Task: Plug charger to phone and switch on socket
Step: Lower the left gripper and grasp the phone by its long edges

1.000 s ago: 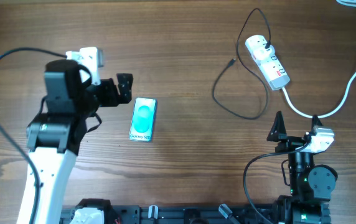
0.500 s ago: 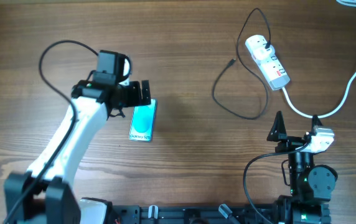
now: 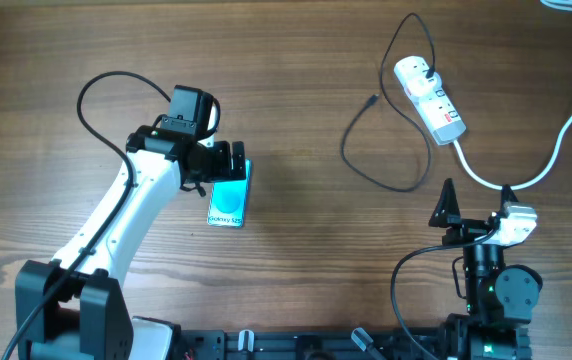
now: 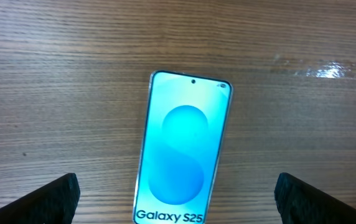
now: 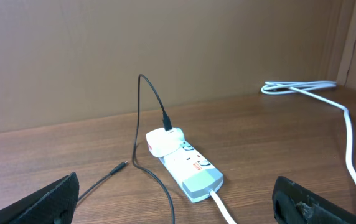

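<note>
In 1 s my left claw (image 3: 228,160) has swung over the phone (image 4: 184,155), left of centre overhead, spread wide (nothing held). The charger (image 3: 344,150) lies upper right, not yet connected.

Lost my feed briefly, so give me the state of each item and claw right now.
phone: flat, screen up and lit, nothing plugged in.
socket: one plug seated; switch position unreadable.
charger: white plug in the socket, connector end lying free.
left claw: open, over the phone.
right claw: open, empty.

Phone (image 4: 181,162) flat; charger (image 5: 161,143) in socket (image 5: 192,169)
</note>
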You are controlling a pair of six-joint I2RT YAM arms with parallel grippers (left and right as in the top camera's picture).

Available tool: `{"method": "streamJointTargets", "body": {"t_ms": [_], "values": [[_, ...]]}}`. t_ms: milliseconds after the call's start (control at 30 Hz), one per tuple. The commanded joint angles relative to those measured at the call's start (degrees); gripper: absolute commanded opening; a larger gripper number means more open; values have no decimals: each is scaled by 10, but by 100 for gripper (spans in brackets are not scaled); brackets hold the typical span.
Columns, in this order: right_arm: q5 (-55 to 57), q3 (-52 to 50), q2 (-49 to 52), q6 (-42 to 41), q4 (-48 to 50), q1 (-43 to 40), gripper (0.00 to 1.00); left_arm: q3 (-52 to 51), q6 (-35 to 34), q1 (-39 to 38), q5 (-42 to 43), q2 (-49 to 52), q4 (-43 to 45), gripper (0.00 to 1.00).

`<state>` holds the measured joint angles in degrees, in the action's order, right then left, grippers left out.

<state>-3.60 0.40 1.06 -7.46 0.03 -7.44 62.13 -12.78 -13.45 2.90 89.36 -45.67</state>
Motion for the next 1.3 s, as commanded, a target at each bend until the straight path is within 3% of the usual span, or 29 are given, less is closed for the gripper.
{"method": "streamJointTargets", "body": {"t_ms": [0,633,1167,1267], "values": [[5,-1,-8,-2,1,-3,100,8,7,-9,6,13,-3,100],[5,-1,-8,-1,1,-3,100,-42,0,-52,-51,115,19,100],[5,-1,-8,-2,1,-3,100,-101,7,-77,-100,119,98,100],[5,-1,-8,-1,1,-3,100,-108,5,-76,-89,119,108,90]]}}
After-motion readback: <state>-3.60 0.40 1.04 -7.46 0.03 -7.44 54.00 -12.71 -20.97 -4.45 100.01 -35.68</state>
